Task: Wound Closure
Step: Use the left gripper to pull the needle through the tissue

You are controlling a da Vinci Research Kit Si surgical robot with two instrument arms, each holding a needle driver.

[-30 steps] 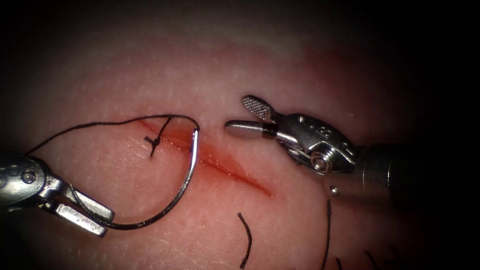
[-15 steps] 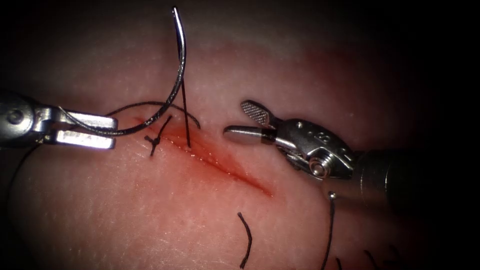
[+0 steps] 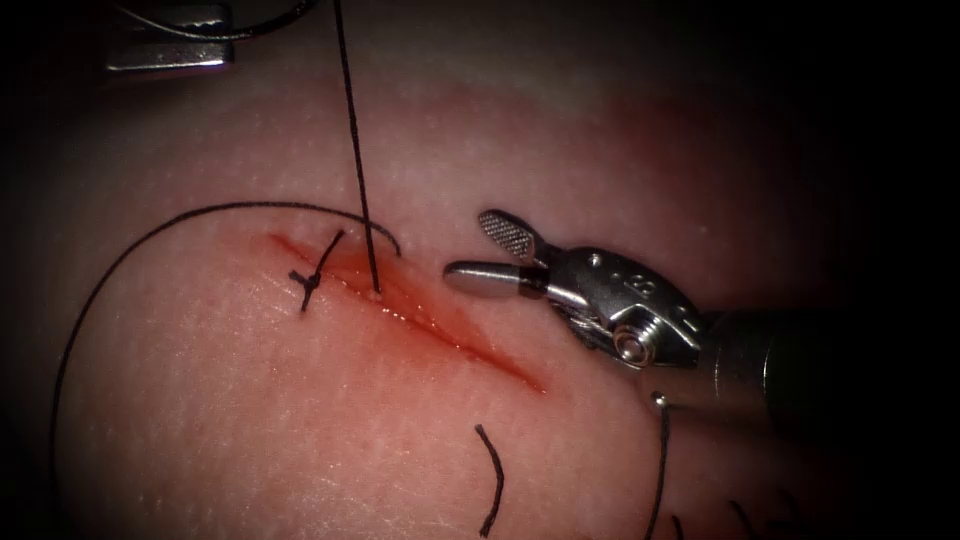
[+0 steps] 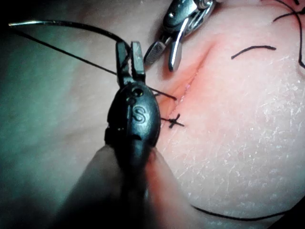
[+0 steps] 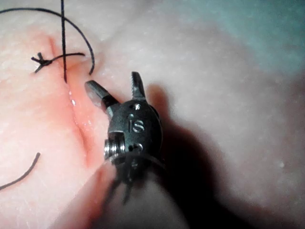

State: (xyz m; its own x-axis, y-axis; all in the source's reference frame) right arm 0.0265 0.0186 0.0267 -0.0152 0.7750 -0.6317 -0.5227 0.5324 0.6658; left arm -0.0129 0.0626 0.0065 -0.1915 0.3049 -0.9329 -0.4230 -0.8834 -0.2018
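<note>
endoscope view: left pincer [image 3: 165,45] clamps needle [image 4: 57,24] off tissue, lying crosswise; right pincer [image 3: 480,250] agape, empty.

A surgical training bench is indicated: a cut slab of tissue [image 3: 300,400], knotted thread [image 3: 312,280], steel needle-driver tool [image 3: 480,250].

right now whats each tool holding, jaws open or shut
Left tool: shut on the needle, which is out of the tissue, thread trailing to the cut.
Right tool: open, holding nothing, right of the cut.
</note>
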